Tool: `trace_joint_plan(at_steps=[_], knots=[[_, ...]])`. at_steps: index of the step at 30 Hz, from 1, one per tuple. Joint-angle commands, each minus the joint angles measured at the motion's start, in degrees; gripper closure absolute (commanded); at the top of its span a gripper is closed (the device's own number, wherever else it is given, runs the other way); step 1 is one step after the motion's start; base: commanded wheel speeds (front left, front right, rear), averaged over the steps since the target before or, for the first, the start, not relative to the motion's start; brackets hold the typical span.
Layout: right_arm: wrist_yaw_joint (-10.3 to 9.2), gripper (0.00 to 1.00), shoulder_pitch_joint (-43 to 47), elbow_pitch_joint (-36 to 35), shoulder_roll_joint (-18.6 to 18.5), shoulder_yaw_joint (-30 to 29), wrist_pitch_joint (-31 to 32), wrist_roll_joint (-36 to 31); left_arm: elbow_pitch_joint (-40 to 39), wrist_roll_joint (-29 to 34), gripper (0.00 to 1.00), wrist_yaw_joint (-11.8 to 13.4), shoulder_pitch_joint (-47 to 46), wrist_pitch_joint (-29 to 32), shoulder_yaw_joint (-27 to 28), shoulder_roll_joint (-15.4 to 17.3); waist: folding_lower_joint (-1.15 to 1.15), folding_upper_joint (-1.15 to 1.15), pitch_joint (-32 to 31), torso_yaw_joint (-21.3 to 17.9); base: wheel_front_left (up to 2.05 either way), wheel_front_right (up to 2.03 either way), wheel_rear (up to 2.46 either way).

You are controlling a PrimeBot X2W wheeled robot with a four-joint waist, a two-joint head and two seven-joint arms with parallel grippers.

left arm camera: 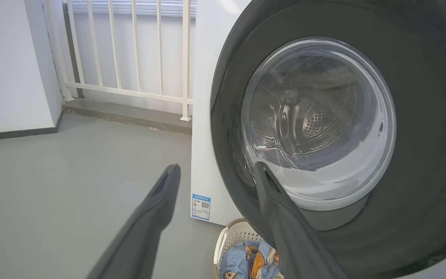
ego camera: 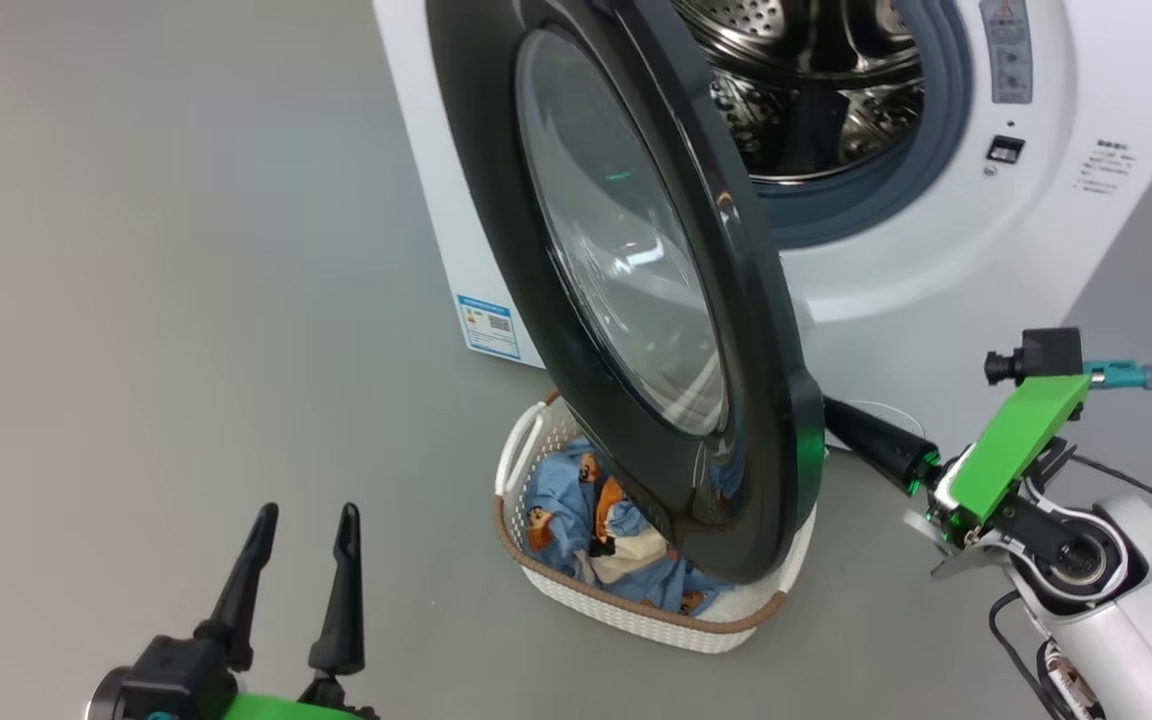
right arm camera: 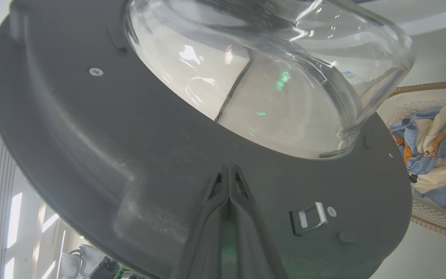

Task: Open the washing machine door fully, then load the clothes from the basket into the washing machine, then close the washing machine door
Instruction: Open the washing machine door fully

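Left gripper (ego camera: 307, 512): hung low at the left of the head view, spread wide open, gripped nothing, kept well apart from the basket (ego camera: 636, 622); pointed, in its own wrist view, toward the outer face of the door (ego camera: 771, 330).
Right gripper (right arm camera: 229, 168): was pressed fully closed with nothing between the fingers; lay with the tips at the door's dark inner face, below the glass window (ego camera: 616, 230) and near a small metal latch (right arm camera: 310, 217); could not be told whether touching or just off the surface.
Door: stood swung partway out from the washing machine (ego camera: 936, 260), outer face at a slant toward the head camera, over the basket, and hid that basket's right part.
Glass window: bulged out as a clear bowl on the inner side; showed the drum (ego camera: 816, 90) through it in the left wrist view.
Washing machine: stood white and boxy behind the door, mouth uncovered, with perforated steel ringed by grey rubber.
Basket: sat on the grey floor (ego camera: 136, 250) just in front of the machine, under the door's lower edge.
Clothes (ego camera: 561, 505): lay bunched inside the basket, light blue with orange-brown figures and a cream patch.
Blue sticker (ego camera: 489, 325): was stuck low on the machine's front panel, near the basket.
White railing (left arm camera: 130, 50): stood beyond the machine in the left wrist view.
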Motion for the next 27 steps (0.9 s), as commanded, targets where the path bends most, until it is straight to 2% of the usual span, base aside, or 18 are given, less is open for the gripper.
trace_joint_plan(at_steps=[1, 14, 27], knots=[[0.57, 1.0, 0.9, -1.9, 0.7, 0.5, 0.4, 0.3, -1.1, 1.0, 0.0, -0.7, -0.1, -0.5, 2.2, 0.9, 0.0, 0.0, -1.1, 1.5, 0.0, 0.0, 0.0], [0.57, 1.0, 2.6, -2.7, 2.9, 0.6, 1.7, -1.1, -0.7, 1.7, 0.0, -1.8, 0.6, -0.5, 3.0, 0.9, 0.0, 0.0, -2.1, 6.4, 0.0, 0.0, 0.0], [0.57, 1.0, 3.2, -3.5, 4.6, 1.2, 2.9, -2.3, -0.9, 1.8, 0.0, -2.0, 0.6, -0.5, 3.2, 0.9, 0.0, 0.0, -1.9, 8.9, 0.0, 0.0, 0.0]])
